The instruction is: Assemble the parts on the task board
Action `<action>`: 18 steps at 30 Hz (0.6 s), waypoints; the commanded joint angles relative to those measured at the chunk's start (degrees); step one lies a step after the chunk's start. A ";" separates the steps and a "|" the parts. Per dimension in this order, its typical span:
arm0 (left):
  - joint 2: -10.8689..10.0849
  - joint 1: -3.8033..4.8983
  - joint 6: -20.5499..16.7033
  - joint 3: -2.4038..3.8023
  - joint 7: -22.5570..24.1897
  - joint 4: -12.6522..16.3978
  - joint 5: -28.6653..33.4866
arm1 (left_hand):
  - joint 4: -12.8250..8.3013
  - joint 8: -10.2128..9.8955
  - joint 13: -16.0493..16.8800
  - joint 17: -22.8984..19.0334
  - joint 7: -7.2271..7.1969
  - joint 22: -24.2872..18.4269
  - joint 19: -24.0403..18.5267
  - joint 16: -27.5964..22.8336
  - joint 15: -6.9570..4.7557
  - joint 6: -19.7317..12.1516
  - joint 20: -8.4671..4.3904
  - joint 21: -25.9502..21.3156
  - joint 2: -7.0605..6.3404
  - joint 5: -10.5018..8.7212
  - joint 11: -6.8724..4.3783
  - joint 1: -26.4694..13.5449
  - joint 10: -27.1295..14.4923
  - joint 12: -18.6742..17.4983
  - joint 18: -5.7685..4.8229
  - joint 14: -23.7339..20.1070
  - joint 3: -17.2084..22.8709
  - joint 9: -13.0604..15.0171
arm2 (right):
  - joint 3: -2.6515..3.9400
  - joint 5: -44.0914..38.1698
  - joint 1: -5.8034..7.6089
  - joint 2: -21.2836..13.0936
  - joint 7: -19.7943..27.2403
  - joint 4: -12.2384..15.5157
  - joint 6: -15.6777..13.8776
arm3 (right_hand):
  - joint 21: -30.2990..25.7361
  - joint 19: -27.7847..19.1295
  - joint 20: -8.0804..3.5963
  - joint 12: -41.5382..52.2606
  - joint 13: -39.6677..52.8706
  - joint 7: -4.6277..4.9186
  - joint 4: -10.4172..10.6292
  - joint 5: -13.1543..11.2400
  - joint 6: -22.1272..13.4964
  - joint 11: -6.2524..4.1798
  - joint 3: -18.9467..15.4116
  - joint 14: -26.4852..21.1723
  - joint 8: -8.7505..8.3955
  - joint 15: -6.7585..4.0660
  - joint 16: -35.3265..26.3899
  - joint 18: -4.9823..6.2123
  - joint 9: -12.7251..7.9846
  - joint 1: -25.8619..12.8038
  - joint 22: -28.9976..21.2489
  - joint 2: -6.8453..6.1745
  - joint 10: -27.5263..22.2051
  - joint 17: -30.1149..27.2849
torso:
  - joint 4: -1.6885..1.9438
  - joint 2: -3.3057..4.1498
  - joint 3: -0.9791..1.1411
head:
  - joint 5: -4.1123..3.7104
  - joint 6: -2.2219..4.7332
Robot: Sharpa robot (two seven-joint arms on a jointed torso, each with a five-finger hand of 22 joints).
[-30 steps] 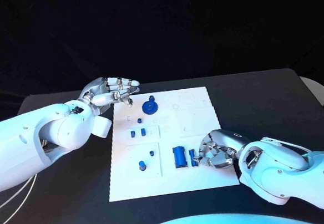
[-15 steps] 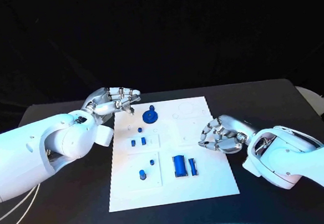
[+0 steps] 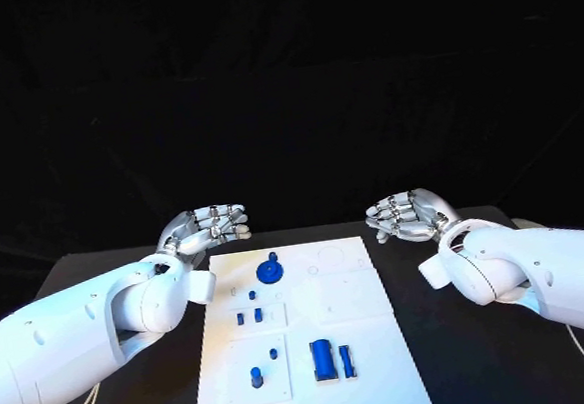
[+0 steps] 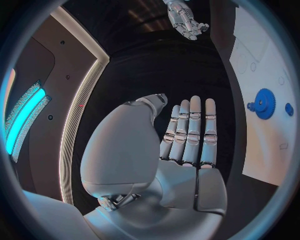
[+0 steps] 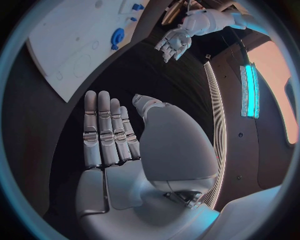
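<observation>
Task board point(image 3: 364, 354) lying mid-table, near end toward the robot. Near end: two blue bars point(image 3: 331, 357) beside two small pegs point(image 3: 263, 363). Far end: blue gear point(image 3: 271, 269). Beyond the far corners, left hand point(image 3: 209, 229) and right hand point(image 3: 405, 215), both released, grasping nothing, well apart. Likely risk: low reach knocking loose parts. Ample room either side.

white task board point(image 3: 356, 355), blue parts point(image 3: 329, 357) on it

One white task board point(image 3: 356, 355) lies on one black counter point(image 3: 518, 374). One blue gear point(image 3: 271, 270), two long blue bars point(image 3: 322, 358), and perhaps five small blue pieces point(image 3: 248, 318) sit on it. Two hands point(image 3: 209, 229) hover.
</observation>
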 commanded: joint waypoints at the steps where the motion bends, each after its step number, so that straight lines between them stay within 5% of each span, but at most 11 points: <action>1: 1.73 -0.35 -3.10 0.06 5.16 -2.48 5.41 | 0.23 -0.38 -0.16 -1.10 -0.56 -3.96 -2.62 -4.86 1.21 -0.74 1.37 -5.32 0.20 -0.07 1.02 0.42 0.08 -3.40 -0.19 -2.59 -0.07 -0.38 | 0.16 12.08 0.05 2.27 8.26 -4.23 5.56 | -5.72 1.93 1.34 -4.68 -9.56 0.47 -1.78 -0.76 0.78 0.43 0.34 0.86 -2.51 1.18 -7.27 1.07 -2.22 -0.42 -8.93 0.06 2.43 -5.04 | 0.10 -1.25 0.14 | 0.17 1.59; 6: 3.96 -0.94 -4.44 0.08 6.25 -5.30 6.57 | -0.30 -2.49 -0.16 -4.08 -1.10 -11.75 -1.14 -14.28 3.14 -1.72 1.69 -13.14 0.83 -0.02 1.32 0.90 -1.22 -12.20 -1.00 -5.78 -1.89 -2.58 | 0.40 13.77 -0.15 5.51 9.98 -9.61 7.61 | -7.46 0.99 2.33 -7.42 -14.01 0.46 -2.58 -0.76 1.06 0.98 0.35 -0.23 -3.80 1.80 -11.04 0.52 -3.50 -1.05 -14.23 1.22 2.07 -7.90 | 0.14 -1.72 0.48 | 0.46 2.17; 7: 3.58 -0.80 -2.20 0.03 2.87 -4.85 3.60 | -15.75 -16.09 -3.76 -13.31 -9.42 -31.17 -42.34 -31.80 -6.45 -48.03 -14.97 -20.07 14.50 -12.17 -8.31 -24.57 -57.09 -20.18 -9.71 -51.65 -28.78 -19.81 | 0.37 9.01 -0.03 5.11 5.60 -8.74 3.44 | -10.89 -54.75 -10.53 -12.41 -26.72 -11.41 -15.27 -10.28 -47.19 -8.09 -25.16 -56.79 -15.27 -5.12 -25.76 -9.93 -27.04 -24.62 -48.61 10.20 -15.60 -28.50 | 0.09 -1.19 0.25 | 0.27 1.80; 8: 3.58 -0.82 -2.25 0.04 2.88 -4.81 3.59 | -15.75 -16.09 -3.76 -13.31 -9.42 -31.17 -42.34 -31.80 -6.45 -48.03 -14.97 -20.07 14.50 -12.17 -8.31 -24.90 -57.09 -20.18 -9.71 -51.65 -28.78 -19.81 | 0.39 9.05 -0.05 5.09 5.62 -8.69 3.39 | -10.89 -54.75 -10.53 -12.41 -26.72 -11.41 -15.27 -10.28 -47.19 -8.09 -25.16 -56.79 -15.27 -5.12 -25.76 -9.93 -27.04 -25.01 -48.61 10.20 -15.71 -28.50 | 0.12 -1.20 0.27 | 0.26 1.80; 9: 3.56 -0.86 -2.42 0.06 2.90 -4.70 3.56 | -15.75 -16.09 -3.76 -13.31 -9.42 -31.17 -42.34 -31.80 -6.45 -48.03 -14.97 -20.07 14.50 -12.17 -8.31 -25.92 -57.09 -20.18 -9.71 -51.65 -28.78 -19.81 | 0.44 9.15 -0.10 5.05 5.68 -8.52 3.26 | -10.89 -54.75 -10.53 -12.41 -26.72 -11.41 -15.27 -10.28 -47.19 -8.09 -25.16 -56.79 -15.27 -5.12 -25.76 -9.93 -27.04 -26.15 -48.61 10.20 -56.59 -28.50 | 0.20 -1.26 0.35 | 0.23 1.80; 12: 3.48 -1.13 -3.60 0.20 3.11 -3.91 3.33 | -15.75 -16.09 -3.76 -13.31 -9.42 -31.17 -42.34 -31.80 -6.45 -48.03 -14.97 -20.07 14.50 -12.17 -8.31 -32.08 -57.09 -20.18 -9.71 -51.65 -28.78 -19.81 | 0.81 9.84 -0.48 4.73 6.12 -7.34 2.32 | -10.89 -54.75 -10.53 -12.41 -26.72 -11.41 -15.27 -10.28 -47.19 -8.09 -25.16 -56.79 -15.27 -5.12 -25.76 -9.93 -27.04 -32.00 -48.61 10.20 -56.59 -28.50 | 0.79 -1.62 0.86 | 0.04 1.76; 15: 3.28 -1.75 -6.25 0.51 3.57 -2.14 2.82 | -15.75 -16.09 -3.76 -13.31 -9.42 -31.17 -42.34 -31.80 -6.45 -48.03 -14.97 -20.07 14.50 -12.17 -8.31 -38.66 -57.09 -20.18 -9.71 -51.65 -28.78 -19.81 | 1.64 11.40 -1.33 4.02 7.10 -4.69 0.21 | -10.89 -54.75 -10.53 -12.41 -26.72 -11.41 -15.27 -10.28 -47.19 -8.09 -25.16 -56.79 -15.27 -5.12 -25.76 -9.93 -27.04 -38.25 -48.61 10.20 -56.59 -28.50 | 2.05 -2.40 1.97 | -0.37 1.69; 16: 3.20 -2.00 -7.29 0.64 3.75 -1.44 2.61 | -15.75 -16.09 -3.76 -13.31 -9.42 -31.17 -42.34 -31.80 -6.45 -48.03 -14.97 -20.07 14.50 -12.17 -8.31 -40.50 -57.09 -20.18 -9.71 -51.65 -28.78 -19.81 | 1.97 12.01 -1.66 3.74 7.48 -3.65 -0.63 | -10.89 -54.75 -10.53 -12.41 -26.72 -11.41 -15.27 -10.28 -47.19 -8.09 -25.16 -56.79 -15.27 -5.12 -25.76 -9.93 -27.04 -79.88 -48.61 10.20 -56.59 -28.50 | 2.40 -2.61 2.26 | -0.49 1.67; 17: 3.11 -2.26 -8.43 0.77 3.95 -0.67 2.39 | -15.75 -16.09 -3.76 -13.31 -9.42 -31.17 -42.34 -31.80 -6.45 -48.03 -14.97 -20.07 14.50 -12.17 -8.31 -42.15 -57.09 -20.18 -9.71 -51.65 -28.78 -19.81 | 2.33 12.69 -2.03 3.43 7.91 -2.50 -1.55 | -10.89 -54.75 -10.53 -12.41 -26.72 -11.41 -15.27 -10.28 -47.19 -8.09 -25.16 -56.79 -15.27 -5.12 -25.76 -9.93 -27.04 -79.88 -48.61 10.20 -56.59 -28.50 | 2.68 -2.78 2.51 | -0.58 1.66; 18: 3.02 -2.56 -9.70 0.92 4.17 0.18 2.14 | -15.75 -16.09 -3.76 -13.31 -9.42 -31.17 -42.34 -31.80 -6.45 -48.03 -14.97 -20.07 14.50 -12.17 -8.31 -83.22 -57.09 -20.18 -9.71 -51.65 -28.78 -19.81 | 2.73 13.43 -2.43 3.09 8.37 -1.24 -2.55 | -10.89 -54.75 -10.53 -12.41 -26.72 -11.41 -15.27 -10.28 -47.19 -8.09 -25.16 -56.79 -15.27 -5.12 -25.76 -9.93 -27.04 -79.88 -48.61 10.20 -56.59 -28.50 | 2.90 -2.91 2.70 | -0.65 1.64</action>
